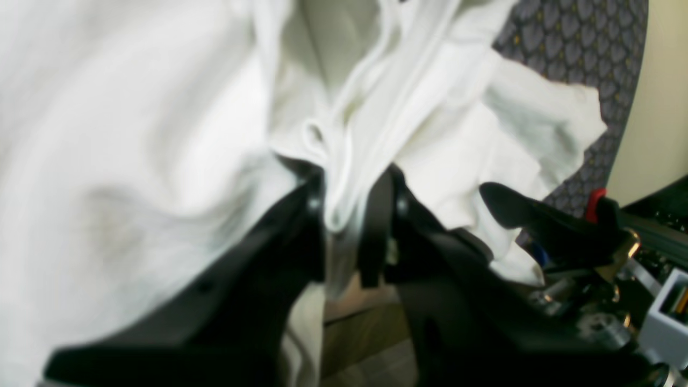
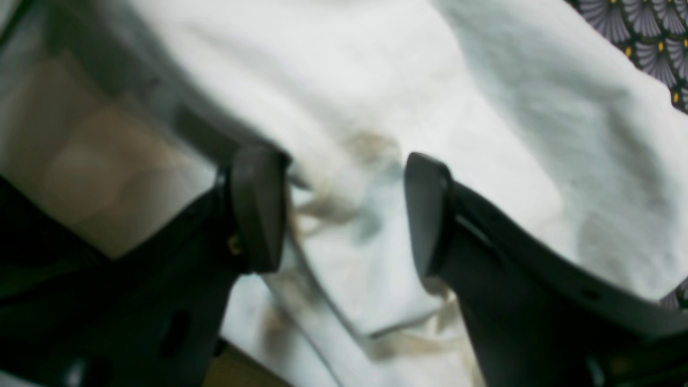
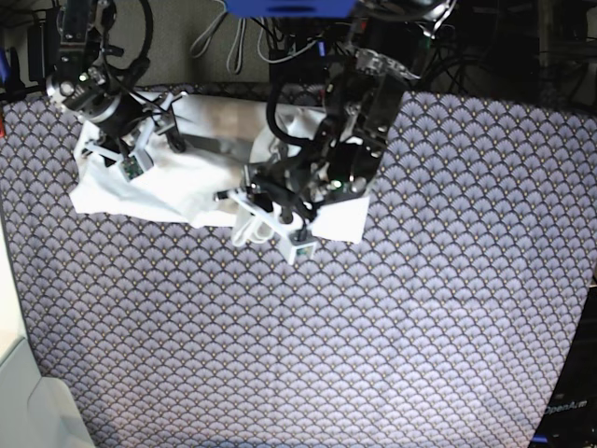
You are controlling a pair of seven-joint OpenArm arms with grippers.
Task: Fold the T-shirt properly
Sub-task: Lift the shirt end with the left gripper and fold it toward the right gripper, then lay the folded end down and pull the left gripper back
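The white T-shirt (image 3: 177,182) lies crumpled on the far left part of the table. In the left wrist view my left gripper (image 1: 346,215) is shut on a bunched fold of the T-shirt (image 1: 134,134), with cloth spilling up between the black fingers. In the base view the left gripper (image 3: 261,217) holds that bunch at the shirt's near edge. My right gripper (image 2: 344,215) stands open just over the T-shirt (image 2: 484,107), its fingertips (image 2: 258,209) wide apart, near a cloth edge. In the base view the right gripper (image 3: 149,131) sits over the shirt's far left end.
A purple scale-patterned tablecloth (image 3: 373,327) covers the table and shows beside the shirt (image 1: 580,37) (image 2: 645,21). Cables and dark equipment (image 3: 280,28) crowd the far edge. A pale box (image 3: 23,392) stands past the table's left near corner.
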